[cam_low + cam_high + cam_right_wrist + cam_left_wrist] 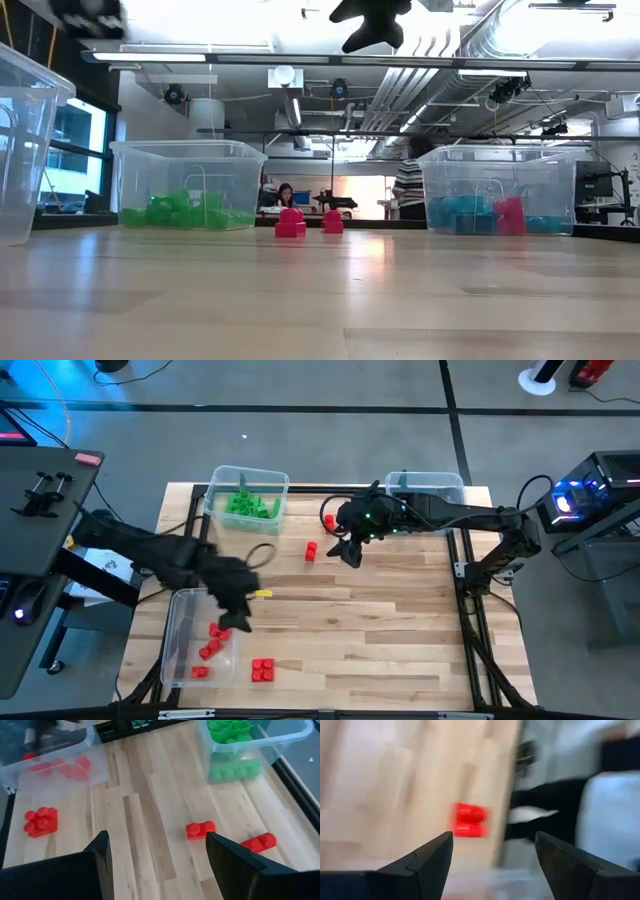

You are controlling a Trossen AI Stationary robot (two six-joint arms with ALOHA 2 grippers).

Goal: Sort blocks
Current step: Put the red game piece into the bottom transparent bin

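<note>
Red blocks lie loose on the table: two near the middle back [310, 550] [329, 520] and a single one near the front [262, 670]. More red blocks [208, 650] lie in the clear bin at the front left [178, 622]. My left gripper [235, 622] hovers open over that bin's far right corner; its wrist view shows a red block [468, 820] beyond the open fingers [435, 857]. My right gripper [350, 555] hangs open above the table near the two back red blocks [200, 829] [257, 842].
A clear bin of green blocks [247, 500] stands at the back left. A clear bin with blue blocks [500, 190] stands at the back right, partly under my right arm. A small yellow piece [262, 593] shows beside my left gripper. Bare wood lies across the table's middle and right.
</note>
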